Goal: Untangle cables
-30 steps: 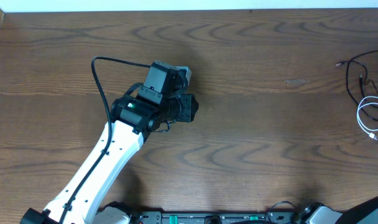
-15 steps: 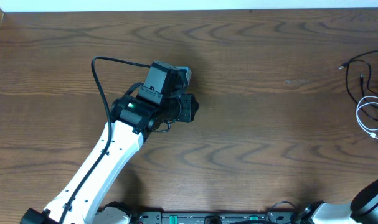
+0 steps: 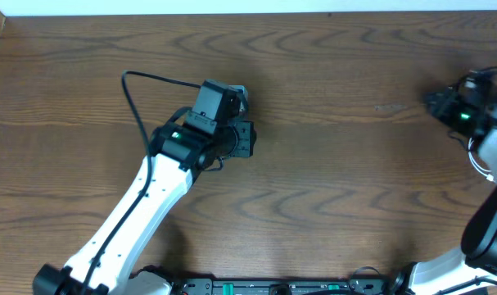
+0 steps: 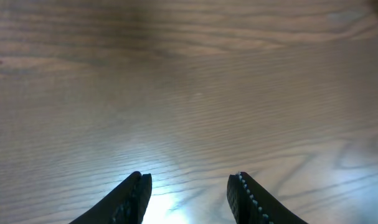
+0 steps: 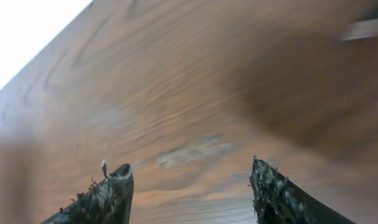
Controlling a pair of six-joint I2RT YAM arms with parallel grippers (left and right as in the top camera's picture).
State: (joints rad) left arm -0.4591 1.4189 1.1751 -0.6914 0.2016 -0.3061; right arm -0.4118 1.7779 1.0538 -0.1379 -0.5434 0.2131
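The white cable [image 3: 478, 161] shows as a thin loop at the overhead view's right edge, partly under my right arm. Only a short piece of the black cable [image 3: 459, 132] peeks out beside the arm; the rest is hidden. My right gripper [image 3: 441, 103] [image 5: 189, 167] hovers over the table just left of the cables, jaws open and empty, with bare wood between them. My left gripper [image 3: 235, 99] [image 4: 189, 178] sits far off at centre-left, also open over bare wood, holding nothing. Neither wrist view shows a cable clearly.
The wooden table [image 3: 330, 180] fills the view, with its far edge against a white strip at the top. A thick black wire [image 3: 133, 106] loops from the left arm. A blurred pale shape [image 5: 365, 28] lies at the right wrist view's top right.
My right arm has swung in from the lower right and now covers most of the cables; its jaws have opened. The left arm shifted only slightly.
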